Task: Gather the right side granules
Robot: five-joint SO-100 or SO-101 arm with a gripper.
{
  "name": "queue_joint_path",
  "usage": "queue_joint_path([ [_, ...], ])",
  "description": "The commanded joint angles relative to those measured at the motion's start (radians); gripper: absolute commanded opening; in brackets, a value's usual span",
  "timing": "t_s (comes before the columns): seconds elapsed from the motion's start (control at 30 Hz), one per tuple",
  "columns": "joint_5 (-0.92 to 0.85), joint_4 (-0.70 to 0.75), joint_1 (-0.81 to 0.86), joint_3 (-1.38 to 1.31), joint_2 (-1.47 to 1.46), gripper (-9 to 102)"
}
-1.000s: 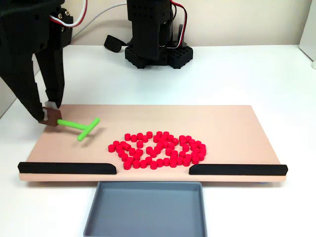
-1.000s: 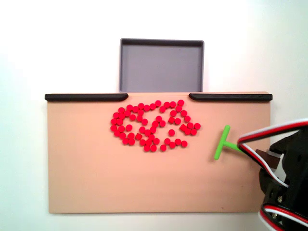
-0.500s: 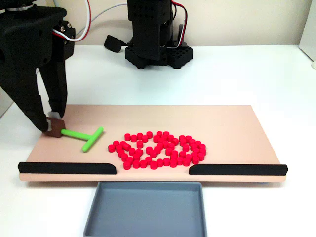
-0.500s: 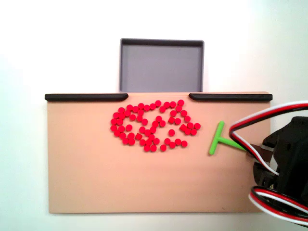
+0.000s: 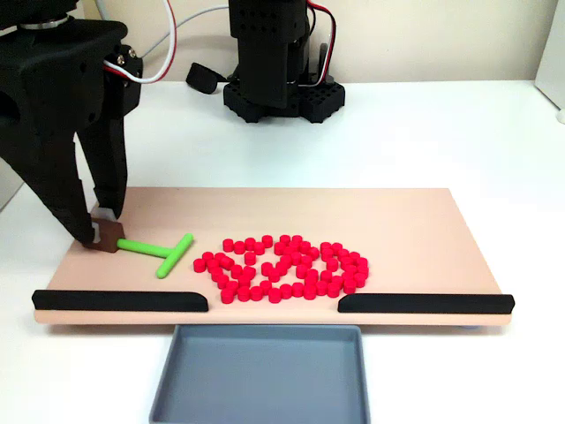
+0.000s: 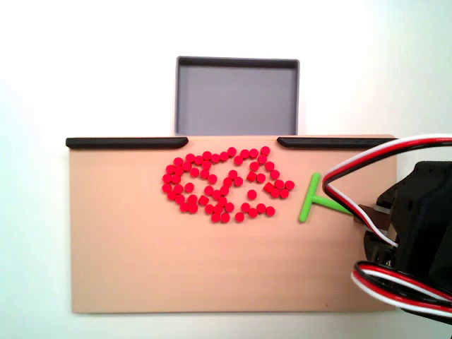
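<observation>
We see the black end effector (image 5: 104, 237) at the left end of the flat tan wooden board (image 5: 415, 221) in a fixed view, pinching the brown block at the stem end of the bright green T-shaped plastic stick (image 5: 162, 252), whose crossbar sits just beside the pile. The tiny red round granules (image 5: 284, 267) lie in one bunch near the middle of the board, close to the gap between two black rails (image 5: 120, 300). A grey tray (image 5: 258, 375) sits on the white counter (image 5: 424, 132) by that gap. In another fixed view the stick (image 6: 311, 198) is right of the granules (image 6: 224, 183).
</observation>
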Motion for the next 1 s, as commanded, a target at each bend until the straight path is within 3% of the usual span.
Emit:
queue_joint_path([
  [0.0, -0.46, -0.005, -0.015, -0.023, 0.002, 0],
  [0.97, -0.402, 0.005, -0.069, -0.02, -0.014, 0],
])
